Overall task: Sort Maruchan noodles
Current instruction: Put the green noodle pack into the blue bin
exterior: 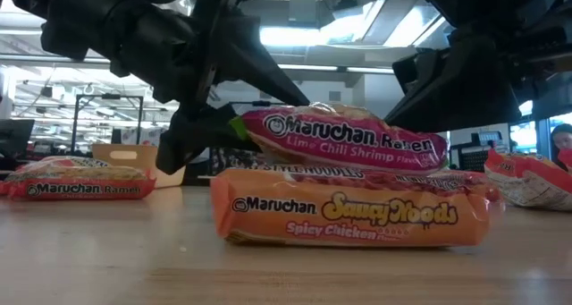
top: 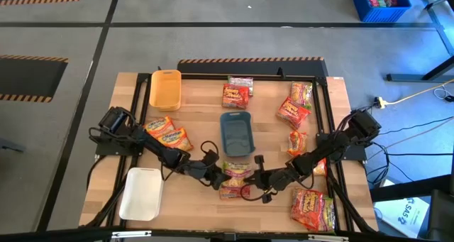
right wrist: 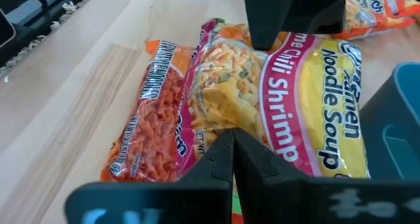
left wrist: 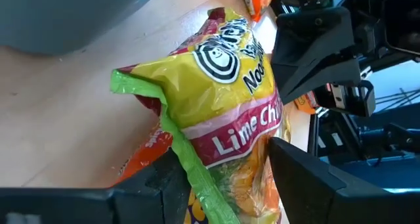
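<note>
A green-edged Lime Chili Shrimp Maruchan noodles packet (exterior: 357,137) lies partly on an orange Saucy Noods packet (exterior: 353,217) near the table's front edge. My left gripper (top: 215,174) comes from the left and is closing on the green-edged packet's left end. My right gripper (top: 257,179), shut, hovers at the packet's right end, its fingertips (right wrist: 233,142) over the clear window. My left gripper has the packet's green-edged end (left wrist: 187,155) between its two fingers, one finger low by the green seal, the other on the printed face. It comes slanting down from the table's left. That end (exterior: 238,126) is raised; the other end rests on the orange packet. Whether my right gripper touches the packet I cannot tell.
A blue-grey tray (top: 236,132) stands just behind the packets, a yellow tray (top: 165,89) at the far left, a white tray (top: 140,194) at the near left. Other packets lie at the left (top: 167,132), far middle (top: 236,93), right (top: 294,107) and near right (top: 312,208).
</note>
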